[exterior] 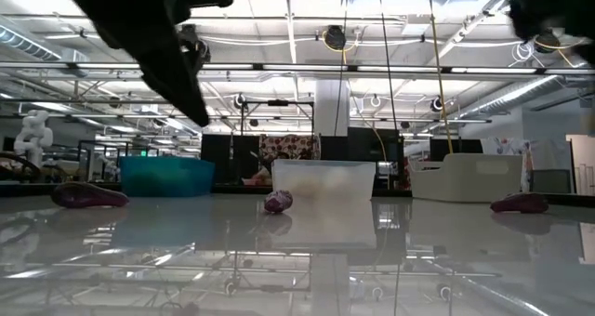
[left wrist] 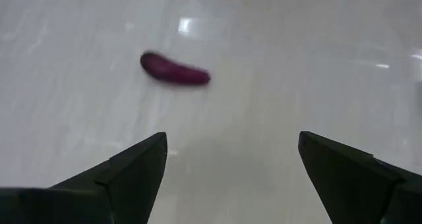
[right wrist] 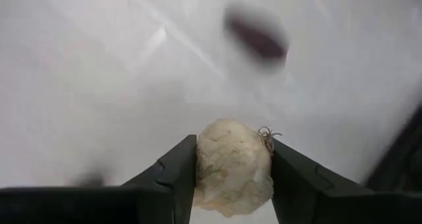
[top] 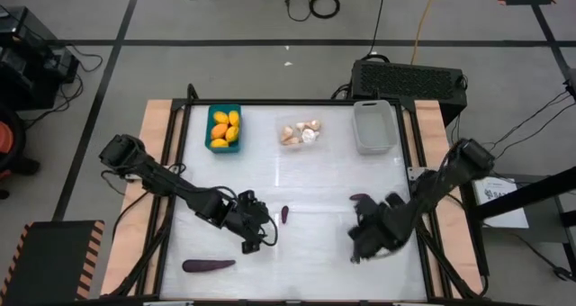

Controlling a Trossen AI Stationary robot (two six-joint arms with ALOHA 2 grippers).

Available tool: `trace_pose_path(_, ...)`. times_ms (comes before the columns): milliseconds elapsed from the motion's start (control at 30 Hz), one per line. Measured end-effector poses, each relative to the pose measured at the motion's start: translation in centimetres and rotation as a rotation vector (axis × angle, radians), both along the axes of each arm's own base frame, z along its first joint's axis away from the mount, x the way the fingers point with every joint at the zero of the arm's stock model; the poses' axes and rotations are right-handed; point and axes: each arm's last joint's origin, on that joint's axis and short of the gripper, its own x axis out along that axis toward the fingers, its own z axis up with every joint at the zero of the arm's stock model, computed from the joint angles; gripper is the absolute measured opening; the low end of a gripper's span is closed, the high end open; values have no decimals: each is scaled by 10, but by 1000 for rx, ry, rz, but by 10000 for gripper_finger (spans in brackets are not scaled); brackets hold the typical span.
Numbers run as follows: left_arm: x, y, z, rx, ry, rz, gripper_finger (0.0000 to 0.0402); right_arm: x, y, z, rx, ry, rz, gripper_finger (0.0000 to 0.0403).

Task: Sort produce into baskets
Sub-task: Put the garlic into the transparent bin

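The right hand (right wrist: pixel 232 178) holds a garlic bulb (right wrist: pixel 234 166) between its fingers (left hand (left wrist: pixel 231 165) wide), and a weak grip could drop it

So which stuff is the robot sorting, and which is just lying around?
For the job: teal basket of yellow ovals, clear tray of garlic bulbs, white-grey bin, four purple eggplants, garlic bulb between the right gripper's fingers.

Lying about: black box, floor cables.
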Motion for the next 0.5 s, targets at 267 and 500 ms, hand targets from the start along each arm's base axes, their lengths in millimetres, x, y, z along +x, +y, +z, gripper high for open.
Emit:
trace_pose_path(267, -21, 4, -9, 200, 122, 117, 348, 45, -73, 34, -215, -362, -15, 150)
trace_pose_path(500, -26, 10, -18, 296, 116, 154, 348, 104, -151, 44, -206, -568, 109, 150)
